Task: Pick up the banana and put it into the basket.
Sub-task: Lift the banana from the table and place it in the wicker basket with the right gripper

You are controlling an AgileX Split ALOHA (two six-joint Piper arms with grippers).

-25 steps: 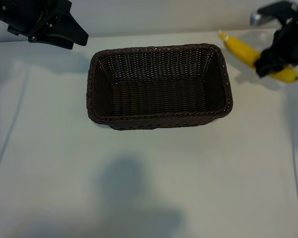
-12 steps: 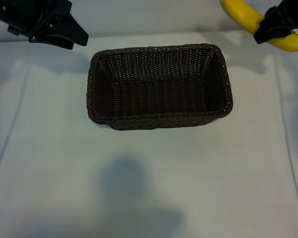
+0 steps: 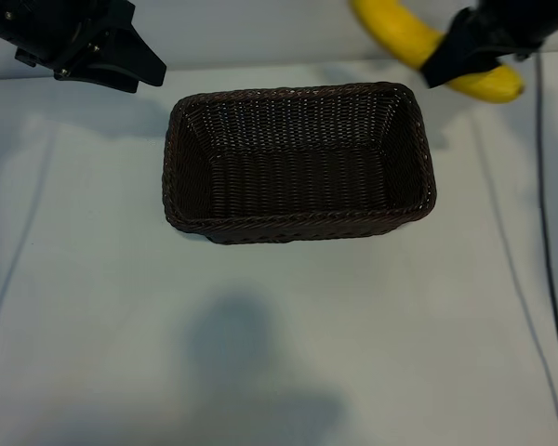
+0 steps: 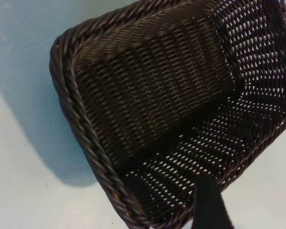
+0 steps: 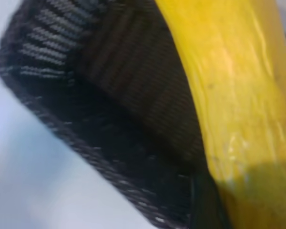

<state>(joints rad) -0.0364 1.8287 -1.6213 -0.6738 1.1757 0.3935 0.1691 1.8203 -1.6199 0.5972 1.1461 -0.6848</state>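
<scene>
My right pincer (image 3: 458,58) grips the banana (image 3: 400,32) up high; next I lower it into the basket (image 3: 298,223).

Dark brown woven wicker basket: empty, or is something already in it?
Empty. The dark brown woven wicker basket shows only bare weave; the bright yellow curved banana is outside, in the right gripper.

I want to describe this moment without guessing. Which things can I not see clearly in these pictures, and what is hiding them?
- Banana, exterior view: its stem end is cut off by the top edge, and its middle is covered by the right gripper.
- Right gripper's fingers, right wrist view: blurred; the banana fills the right side of the frame.
- Left gripper, exterior view: its arm is cut off by the top edge.
- Basket, left wrist view: its far side is cut off by the picture's edge.
</scene>
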